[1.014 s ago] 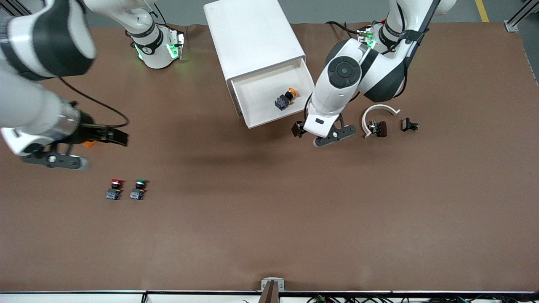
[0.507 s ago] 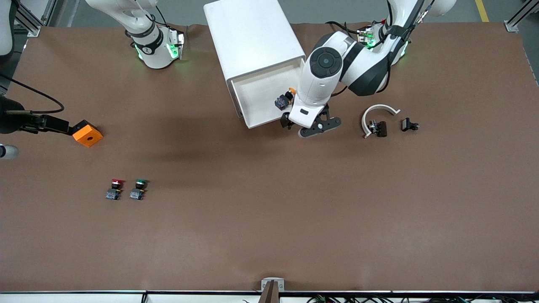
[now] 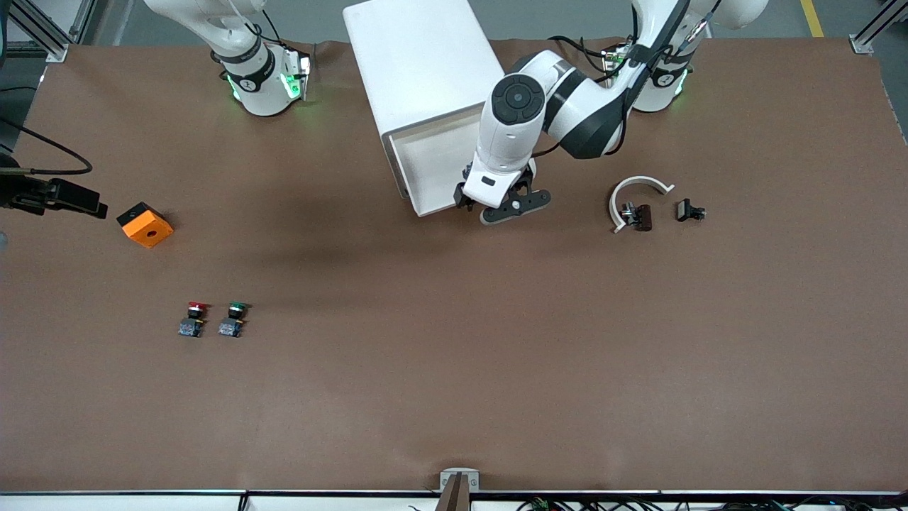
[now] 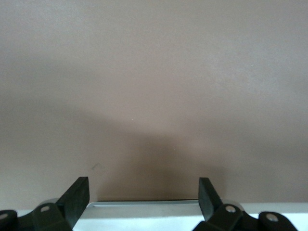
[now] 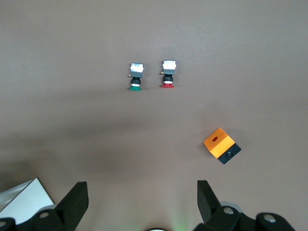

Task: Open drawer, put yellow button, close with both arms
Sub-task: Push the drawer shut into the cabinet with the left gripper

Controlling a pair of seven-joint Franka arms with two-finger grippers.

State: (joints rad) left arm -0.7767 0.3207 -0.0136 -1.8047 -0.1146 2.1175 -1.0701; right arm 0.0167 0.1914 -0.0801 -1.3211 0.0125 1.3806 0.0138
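The white cabinet (image 3: 425,64) stands between the arms' bases with its top drawer (image 3: 425,160) pulled open. The yellow button is hidden under the left arm. My left gripper (image 3: 481,200) hovers over the drawer's front edge, open and empty. In the left wrist view, the left gripper (image 4: 143,197) straddles the drawer's pale front edge (image 4: 144,211). My right gripper (image 3: 92,206) is up over the right arm's end of the table, beside the orange cube (image 3: 145,224). In its own wrist view the right gripper (image 5: 142,199) is open and empty.
Red-capped (image 3: 193,319) and green-capped (image 3: 233,319) buttons sit nearer the front camera than the orange cube; all three show in the right wrist view, the cube (image 5: 221,145) included. A white curved piece (image 3: 635,193) and small black parts (image 3: 689,210) lie toward the left arm's end.
The left arm has swung over the open drawer to its front edge, covering the yellow button. The right arm has drawn back toward its end of the table, uncovering the orange cube.
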